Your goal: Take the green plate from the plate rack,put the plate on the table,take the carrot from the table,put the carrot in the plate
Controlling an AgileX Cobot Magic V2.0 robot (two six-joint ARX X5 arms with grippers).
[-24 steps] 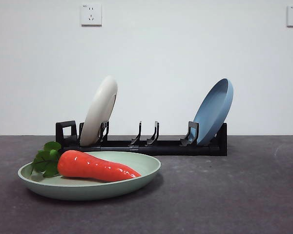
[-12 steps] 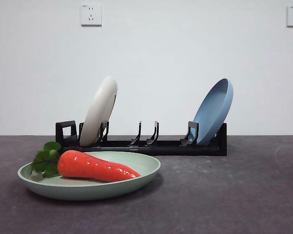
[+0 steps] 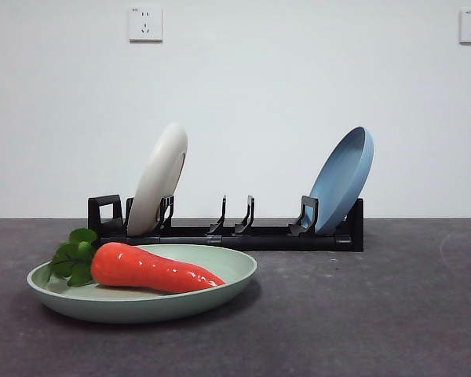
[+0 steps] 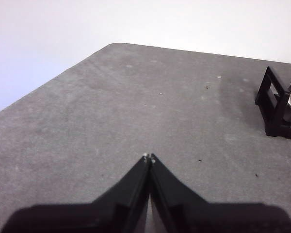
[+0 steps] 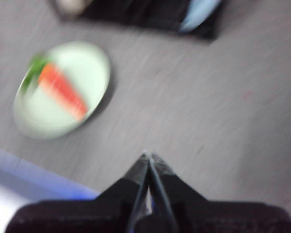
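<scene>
Front view: carrot (image 3: 153, 269) is lying in the green plate (image 3: 220, 292) on the table (image 3: 361, 314).
Your right gripper (image 5: 148, 156) is pinched together holding nothing, well clear of the plate. Left gripper (image 4: 148, 157) is pressed closed too, near the plate rack (image 4: 276, 109) end.

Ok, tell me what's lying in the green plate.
The carrot lies in the green plate, with its leafy top at the rim. The plate's near wall hides little of where the carrot touches it.

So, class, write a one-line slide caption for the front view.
Carrot lying in the green plate on the table, plate rack behind.
</scene>
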